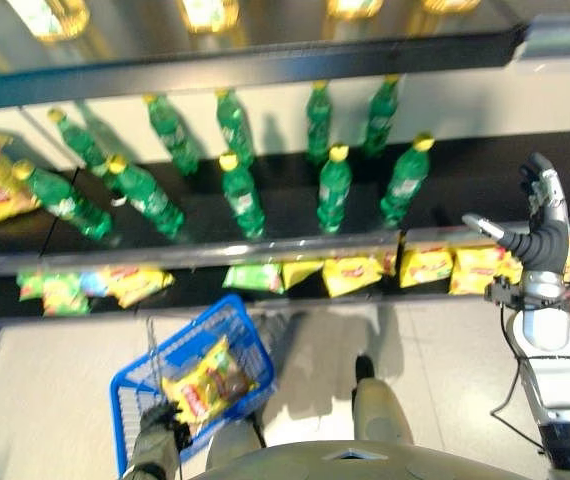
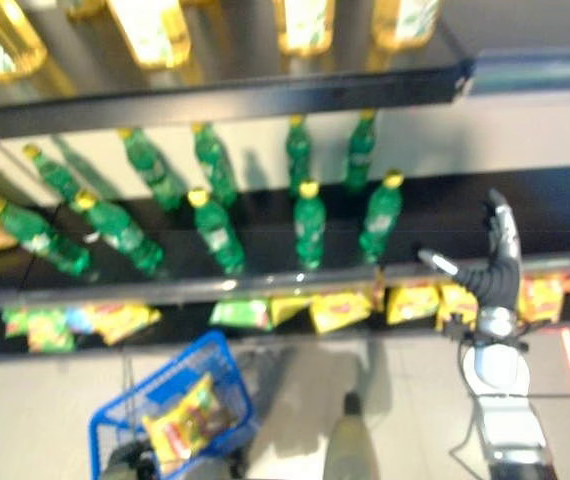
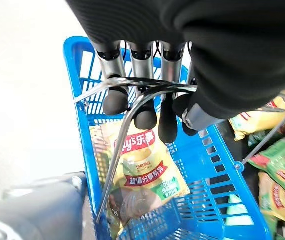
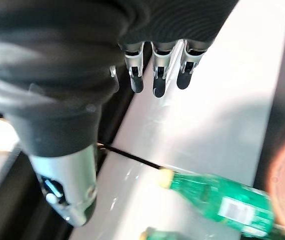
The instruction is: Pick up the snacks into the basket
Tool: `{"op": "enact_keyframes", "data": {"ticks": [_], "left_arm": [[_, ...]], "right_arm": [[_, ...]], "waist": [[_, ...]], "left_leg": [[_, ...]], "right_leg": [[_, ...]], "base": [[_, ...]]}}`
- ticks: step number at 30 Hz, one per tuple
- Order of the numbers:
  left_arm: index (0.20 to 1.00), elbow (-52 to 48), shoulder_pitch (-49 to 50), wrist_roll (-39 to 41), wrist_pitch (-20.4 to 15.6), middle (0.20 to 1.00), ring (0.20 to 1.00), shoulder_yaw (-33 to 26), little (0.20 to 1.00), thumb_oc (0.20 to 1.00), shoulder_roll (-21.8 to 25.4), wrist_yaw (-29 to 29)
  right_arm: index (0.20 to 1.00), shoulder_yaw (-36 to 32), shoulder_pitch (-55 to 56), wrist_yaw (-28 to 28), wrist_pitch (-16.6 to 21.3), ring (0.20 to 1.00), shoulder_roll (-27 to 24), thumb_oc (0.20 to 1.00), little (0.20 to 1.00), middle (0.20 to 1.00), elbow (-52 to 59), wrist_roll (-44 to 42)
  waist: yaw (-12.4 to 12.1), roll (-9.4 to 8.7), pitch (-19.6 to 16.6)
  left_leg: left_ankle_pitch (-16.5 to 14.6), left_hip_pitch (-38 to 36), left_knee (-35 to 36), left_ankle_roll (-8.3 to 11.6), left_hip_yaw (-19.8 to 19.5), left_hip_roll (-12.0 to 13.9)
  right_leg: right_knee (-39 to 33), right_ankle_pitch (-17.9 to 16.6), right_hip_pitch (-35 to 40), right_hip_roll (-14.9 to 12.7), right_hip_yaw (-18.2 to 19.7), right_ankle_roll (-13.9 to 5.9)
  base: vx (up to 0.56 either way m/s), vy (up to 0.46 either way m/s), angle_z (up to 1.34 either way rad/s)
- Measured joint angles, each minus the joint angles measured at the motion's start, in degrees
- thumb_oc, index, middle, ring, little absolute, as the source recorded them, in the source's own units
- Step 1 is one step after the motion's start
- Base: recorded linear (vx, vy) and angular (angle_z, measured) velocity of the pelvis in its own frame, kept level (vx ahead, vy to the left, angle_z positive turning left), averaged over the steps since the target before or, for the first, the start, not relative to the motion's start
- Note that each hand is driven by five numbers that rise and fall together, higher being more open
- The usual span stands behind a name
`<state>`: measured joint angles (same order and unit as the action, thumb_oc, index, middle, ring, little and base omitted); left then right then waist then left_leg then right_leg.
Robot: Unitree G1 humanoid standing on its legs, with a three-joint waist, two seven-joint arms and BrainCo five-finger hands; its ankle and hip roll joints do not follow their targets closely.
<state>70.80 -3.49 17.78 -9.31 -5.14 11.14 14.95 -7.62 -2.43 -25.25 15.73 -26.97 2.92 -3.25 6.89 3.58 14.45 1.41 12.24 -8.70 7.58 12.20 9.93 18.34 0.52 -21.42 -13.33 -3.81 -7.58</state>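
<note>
Four cameras: two head eyes and one on each wrist.

Both eye views looked steeply down from the head onto the shelves (image 1: 265, 255) and floor, sharing the green bottles (image 1: 241, 195), the row of snack bags (image 2: 340, 308) and the blue basket (image 1: 220, 320) (the right eye sat slightly aside). The left wrist view peered very close along the left hand (image 3: 142, 60) into that basket. The right wrist view faced past the right hand (image 4: 155, 65) at a shelf bottle (image 4: 222, 200).

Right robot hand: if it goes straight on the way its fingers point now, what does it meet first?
Probably the middle shelf's pale back wall: the right robot hand is open, its fingers aimed there. A green bottle lies to one side. Depth is unclear.
</note>
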Motion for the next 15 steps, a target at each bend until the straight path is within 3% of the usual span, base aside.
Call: {"op": "enact_keyframes", "data": {"ticks": [6,15], "left_arm": [[0.200,-0.64,-0.72,1.73,-0.05,0.200,0.200,1.10,0.200,0.200,-0.50,1.12],[0.200,-2.55,-3.41,1.84,-0.12,0.200,0.200,3.95,0.200,0.200,-1.20,2.60]], "right_arm": [[1.000,1.62,-6.60,-7.18,-0.28,1.000,1.74,1.000,1.000,1.000,-4.50,-0.96],[1.000,2.91,-13.37,-12.61,-0.31,1.000,2.13,1.000,1.000,1.000,-7.32,-0.93]], "waist": [[-1.16,1.38,2.32],[-1.67,2.43,5.36]], "left_leg": [[0.23,1.61,-0.70,-0.24,-1.08,-0.23],[0.33,2.82,-0.75,0.30,-1.43,-1.37]], "right_leg": [[2.47,1.56,-1.89,-0.49,-0.68,-0.20],[3.14,2.12,-2.62,-1.44,-1.43,-0.46]], "base": [[0.01,-0.005,0.07],[0.01,-0.006,0.06]]}}
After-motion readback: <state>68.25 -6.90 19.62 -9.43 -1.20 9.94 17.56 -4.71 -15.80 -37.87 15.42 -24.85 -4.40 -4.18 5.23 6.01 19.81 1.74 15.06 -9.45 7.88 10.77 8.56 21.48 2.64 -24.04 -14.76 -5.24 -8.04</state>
